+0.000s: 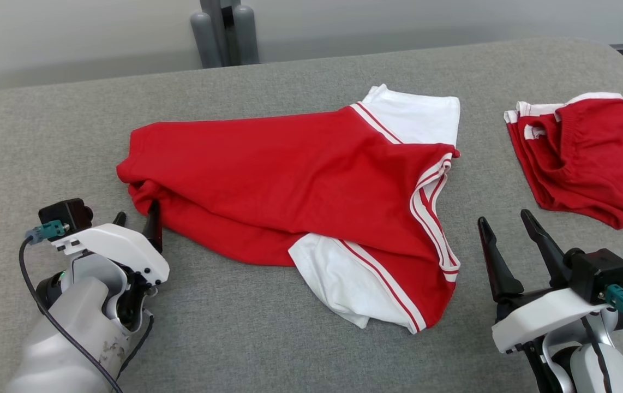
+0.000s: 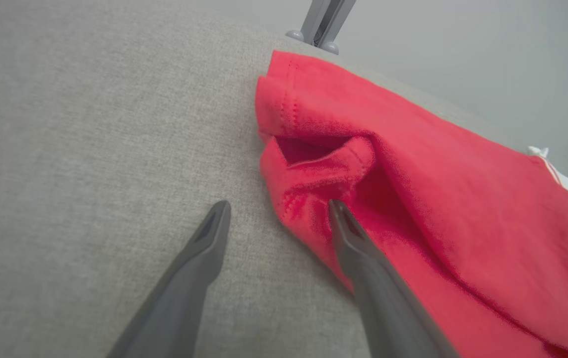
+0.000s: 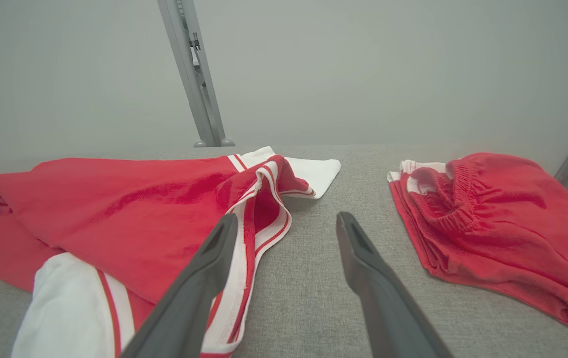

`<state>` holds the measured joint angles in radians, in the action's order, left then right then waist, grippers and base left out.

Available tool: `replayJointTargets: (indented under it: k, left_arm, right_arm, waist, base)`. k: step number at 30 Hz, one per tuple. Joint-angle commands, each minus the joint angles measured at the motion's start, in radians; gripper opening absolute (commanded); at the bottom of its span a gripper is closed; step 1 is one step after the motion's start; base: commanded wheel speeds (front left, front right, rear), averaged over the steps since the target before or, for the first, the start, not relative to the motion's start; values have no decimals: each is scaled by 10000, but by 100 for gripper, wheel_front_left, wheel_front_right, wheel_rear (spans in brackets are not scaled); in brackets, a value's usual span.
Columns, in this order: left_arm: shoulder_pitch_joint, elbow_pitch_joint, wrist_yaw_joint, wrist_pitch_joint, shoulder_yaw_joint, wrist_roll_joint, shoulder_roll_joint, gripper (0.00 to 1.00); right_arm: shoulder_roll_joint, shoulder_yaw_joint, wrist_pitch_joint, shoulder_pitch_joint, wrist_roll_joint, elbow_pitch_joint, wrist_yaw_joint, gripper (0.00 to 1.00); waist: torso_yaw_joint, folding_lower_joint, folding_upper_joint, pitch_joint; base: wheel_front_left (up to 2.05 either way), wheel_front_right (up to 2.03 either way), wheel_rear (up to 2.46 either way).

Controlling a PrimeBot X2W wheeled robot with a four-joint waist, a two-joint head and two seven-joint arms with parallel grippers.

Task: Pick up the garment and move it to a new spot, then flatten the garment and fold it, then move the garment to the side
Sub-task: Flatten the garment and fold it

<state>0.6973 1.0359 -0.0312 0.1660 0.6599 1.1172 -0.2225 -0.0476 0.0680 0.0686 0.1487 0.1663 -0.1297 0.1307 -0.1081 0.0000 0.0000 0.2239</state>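
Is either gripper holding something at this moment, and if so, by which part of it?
Nothing is held. The left gripper stands open at a hem corner of the red shirt; the right gripper stands open beside it.

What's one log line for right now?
left gripper: open, at red shirt corner | right gripper: open, beside shirt | grasp: not yet | red shorts: folded aside

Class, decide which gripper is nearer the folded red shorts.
Right. The right gripper is open just short of the shorts, not touching; the left gripper is far across, at the red shirt corner.
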Motion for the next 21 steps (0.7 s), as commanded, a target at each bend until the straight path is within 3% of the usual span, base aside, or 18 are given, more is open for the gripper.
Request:
replayJointTargets:
  k: [1,4,5,6,7,15,21]
  left_arm:
    - [200,162,89,-11,-86,85,-25,100]
    - [361,428,239,-80,-214,277,110,100]
    - [390,536,281,-75,-252,330,151,49]
    - [430,633,300,-29,-257,331,173,39]
    - [470,721,344,30,-244,294,181,0]
    - [588,808,961,770,-195,29,311,0]
    - [67,-227,1138,997,-416,-546,50,0]
  right_arm:
    - [-61,-21,-39,104,-78,76,1,100]
    - [-61,-82,-34,136,-121,100,1,100]
    - [-61,-96,-34,144,-128,104,1,100]
    - [-61,-104,-39,157,-113,99,1,100]
    - [-61,-98,-44,173,-118,90,1,100]
    - [-61,-269,-3,72,-147,43,1,100]
    - [-61,-358,52,-93,-24,-40,1,100]
  waist:
    - [-135,0,0,145]
    - [-176,0,0,235]
    - [-177,0,0,254]
    - [-178,0,0,268]
    - [-178,0,0,276]
    - [234,0,0,69]
    - [918,0,0,-305]
  base:
    - [0,0,0]
    - [0,0,0]
    - [0,0,0]
    - [0,0,0]
    - [0,0,0]
    - [0,0,0]
    - [0,0,0]
